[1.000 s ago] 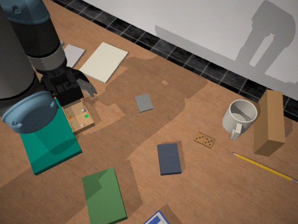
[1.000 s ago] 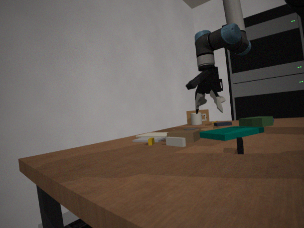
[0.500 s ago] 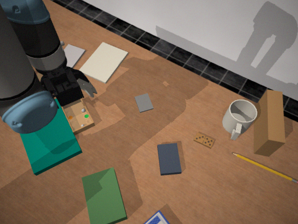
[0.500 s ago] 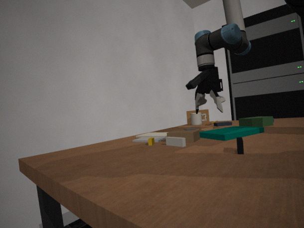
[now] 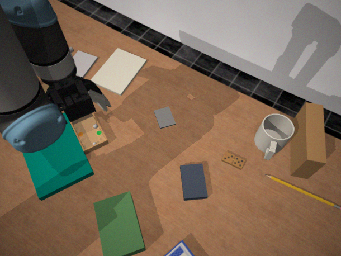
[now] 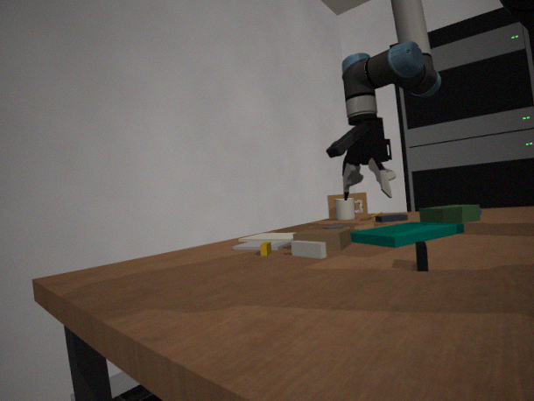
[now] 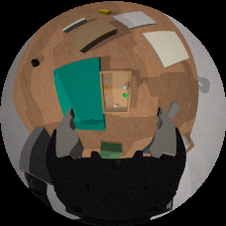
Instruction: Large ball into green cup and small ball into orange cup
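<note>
Released end effector [image 6: 367, 184] hangs above flat wooden puzzle [image 5: 89, 133] showing green and orange cups.

Table [image 5: 229, 223]: wood, visible grain, matt brown finish. Puzzle [image 5: 104, 138]: pale wood walls, see-through cover; two small grey balls inside look smooth and glossy. Teal slab [image 5: 56, 173] and green slab [image 5: 120, 223]: flat, matt, no texture. Mug [image 5: 275, 131]: off-white, smooth, ceramic-looking. Tall block [image 5: 308, 140] near the far right edge: plain tan, cardboard-like, matt. Domino [image 5: 234, 160]: wood-coloured, dark pips. Pencil [image 5: 302, 191]: yellow painted shaft. Gripper [image 6: 367, 184]: black matt body, grey metal-looking fingers. Arm joints: blue caps, faint sheen.
</note>
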